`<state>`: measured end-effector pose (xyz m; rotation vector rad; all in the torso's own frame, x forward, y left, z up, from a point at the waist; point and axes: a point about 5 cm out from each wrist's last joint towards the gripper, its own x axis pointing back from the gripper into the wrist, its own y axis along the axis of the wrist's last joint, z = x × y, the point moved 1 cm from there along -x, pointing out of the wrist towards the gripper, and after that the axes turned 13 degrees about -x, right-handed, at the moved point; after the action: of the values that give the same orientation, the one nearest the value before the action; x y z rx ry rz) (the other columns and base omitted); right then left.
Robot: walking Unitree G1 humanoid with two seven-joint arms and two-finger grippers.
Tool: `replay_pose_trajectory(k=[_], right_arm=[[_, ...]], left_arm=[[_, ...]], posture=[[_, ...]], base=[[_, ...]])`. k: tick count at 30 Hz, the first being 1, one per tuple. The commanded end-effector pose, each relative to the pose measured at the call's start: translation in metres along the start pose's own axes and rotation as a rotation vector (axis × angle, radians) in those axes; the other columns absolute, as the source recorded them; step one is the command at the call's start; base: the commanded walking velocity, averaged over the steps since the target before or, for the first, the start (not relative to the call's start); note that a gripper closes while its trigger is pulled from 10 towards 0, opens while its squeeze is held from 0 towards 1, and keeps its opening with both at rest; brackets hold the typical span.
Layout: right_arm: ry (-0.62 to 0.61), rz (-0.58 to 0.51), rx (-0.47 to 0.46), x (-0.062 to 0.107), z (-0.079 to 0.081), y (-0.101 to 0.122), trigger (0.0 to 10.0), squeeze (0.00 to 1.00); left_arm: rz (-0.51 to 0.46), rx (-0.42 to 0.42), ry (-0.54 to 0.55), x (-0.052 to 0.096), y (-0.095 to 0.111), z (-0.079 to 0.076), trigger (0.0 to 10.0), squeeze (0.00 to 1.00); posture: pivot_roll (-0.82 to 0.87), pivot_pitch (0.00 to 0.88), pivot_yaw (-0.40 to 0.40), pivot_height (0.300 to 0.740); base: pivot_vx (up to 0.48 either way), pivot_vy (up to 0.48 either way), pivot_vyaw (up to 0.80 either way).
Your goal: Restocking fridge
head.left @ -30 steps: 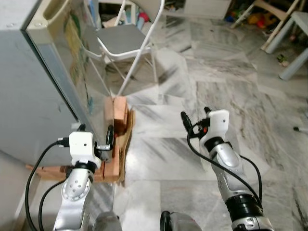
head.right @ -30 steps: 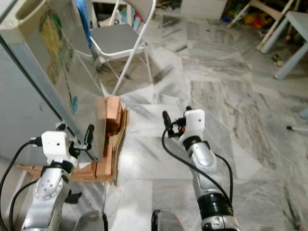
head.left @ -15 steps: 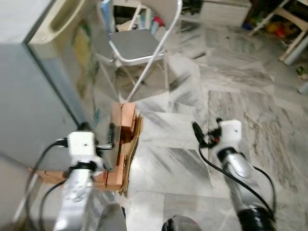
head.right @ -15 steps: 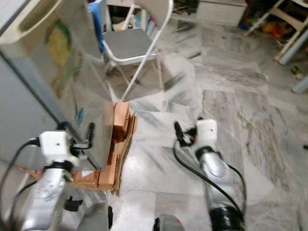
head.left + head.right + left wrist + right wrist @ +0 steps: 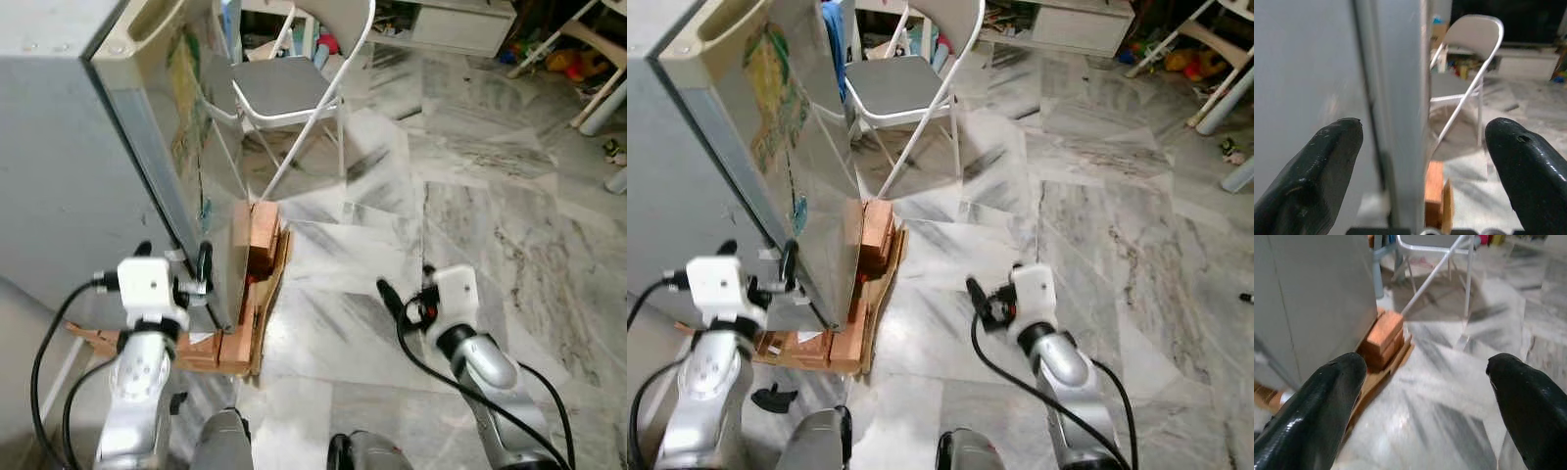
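I'm holding the left gripper [image 5: 1422, 161] wide around the fridge [image 5: 696, 186] door edge; its sticker [image 5: 774, 73] seems unreadable. Right gripper [image 5: 1425, 396] is hanging wide.

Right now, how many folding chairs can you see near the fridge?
1. A white metal folding chair with a grey seat stands on the marble floor just beyond the silver fridge; others may be hidden behind it.

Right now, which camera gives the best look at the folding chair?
The right eye view: the folding chair shows seat, backrest and legs beside the fridge. The left eye view shows nearly the same. The left wrist view shows it partly behind the fridge's edge; the right wrist view catches its legs.
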<state>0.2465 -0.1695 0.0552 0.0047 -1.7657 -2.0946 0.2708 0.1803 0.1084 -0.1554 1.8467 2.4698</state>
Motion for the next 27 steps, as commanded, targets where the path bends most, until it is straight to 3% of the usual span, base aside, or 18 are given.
replay_pose_trajectory(k=[1,2,7,8,11,17,27], right_arm=[[0.005,0.002,0.008,0.002,0.000,0.001,10.0,0.00],[0.000,-0.002,0.002,0.000,-0.001,-0.001,10.0,0.00],[-0.001,0.000,-0.001,-0.001,0.000,-0.002,10.0,0.00],[0.001,0.001,0.000,-0.002,0.000,-0.002,10.0,0.00],[0.000,-0.001,-0.001,-0.003,0.000,-0.002,10.0,0.00],[0.000,-0.014,0.000,-0.006,0.001,0.002,10.0,0.00],[0.001,-0.023,0.000,-0.006,0.002,0.004,10.0,0.00]], left_arm=[[0.009,-0.005,-0.009,-0.003,-0.004,-0.001,10.0,0.00],[-0.001,-0.004,-0.002,-0.014,-0.002,0.001,10.0,0.00],[-0.014,-0.002,0.005,-0.029,0.001,0.005,10.0,0.00],[-0.019,-0.006,0.018,-0.042,0.003,0.009,10.0,0.00],[-0.016,-0.017,0.059,-0.051,0.003,0.016,10.0,0.00],[-0.010,-0.044,0.122,-0.057,0.005,0.024,10.0,0.00],[-0.027,-0.026,0.092,-0.059,0.003,0.016,10.0,0.00]], posture=[[0.09,0.158,-0.067,0.740],[0.08,0.150,-0.063,0.740],[0.08,0.144,-0.060,0.740],[0.07,0.141,-0.060,0.740],[0.07,0.138,-0.059,0.740],[0.07,0.136,-0.055,0.740],[0.07,0.135,-0.050,0.740]], base=[[0.000,0.000,0.00],[0.000,0.000,0.00],[0.000,0.000,0.00],[0.000,0.000,0.00],[0.000,0.000,0.00],[0.000,0.000,0.00],[0.000,0.000,0.00]])
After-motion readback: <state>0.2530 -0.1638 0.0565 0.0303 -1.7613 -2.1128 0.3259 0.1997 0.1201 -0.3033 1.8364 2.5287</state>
